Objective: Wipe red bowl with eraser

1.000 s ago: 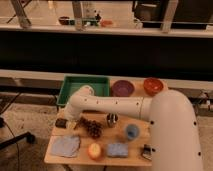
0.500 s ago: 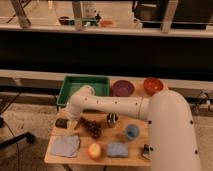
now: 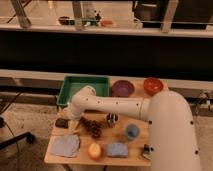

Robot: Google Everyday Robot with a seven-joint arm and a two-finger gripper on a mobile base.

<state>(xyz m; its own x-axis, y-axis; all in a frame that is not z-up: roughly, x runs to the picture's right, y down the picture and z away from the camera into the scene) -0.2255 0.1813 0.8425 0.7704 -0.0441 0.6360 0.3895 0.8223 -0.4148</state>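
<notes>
1. The gripper point(image 3: 73, 121) hung low over the near-left part of the table point(image 3: 106, 137), at the tip of the white arm reaching in from the right. Spread or closed: couldn't tell, as the wrist housing hid it.
2. The eraser point(image 3: 62, 122) lay flat on the table just beside the gripper, on its camera-left side at approx. the same depth. Touching or a hair apart: couldn't tell.
3. Its long axis looked to run roughly side to side, parallel w/ the table's front edge. It was a plain block w/ no obvious head end, so it pointed neither way.
4. The red bowl point(image 3: 153, 85) sat well apart from the gripper, far to camera-right and behind it at the table's back edge. It stood upright, just beside the purple bowl point(image 3: 123, 88).
5. My read: the pick wasn't done yet. The next move prob. needed only a small shift to camera-left and down, w/ the grip set across the eraser's short side. After that would come a long carry back-right to the bowl.
</notes>
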